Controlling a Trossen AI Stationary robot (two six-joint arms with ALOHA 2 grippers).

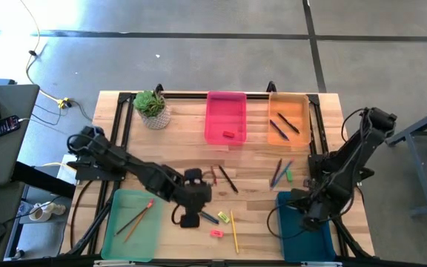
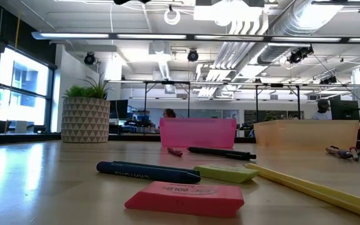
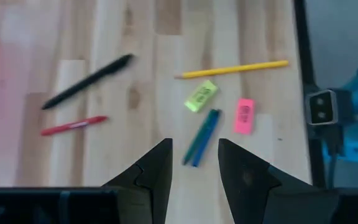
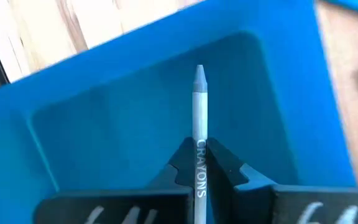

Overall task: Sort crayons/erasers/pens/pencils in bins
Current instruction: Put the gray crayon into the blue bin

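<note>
Pink eraser point(image 2: 185, 195) lies foremost among three erasers; right gripper point(image 4: 199, 163) clamps a grey crayon point(image 4: 199, 118) over the blue bin point(image 4: 104, 124), left gripper point(image 3: 194, 163) partly open.

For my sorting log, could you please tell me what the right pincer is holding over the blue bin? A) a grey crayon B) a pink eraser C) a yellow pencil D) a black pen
A: in the right wrist view, the right pincer is shut on a grey crayon lettered "CRAYONS", above the blue bin.
</note>
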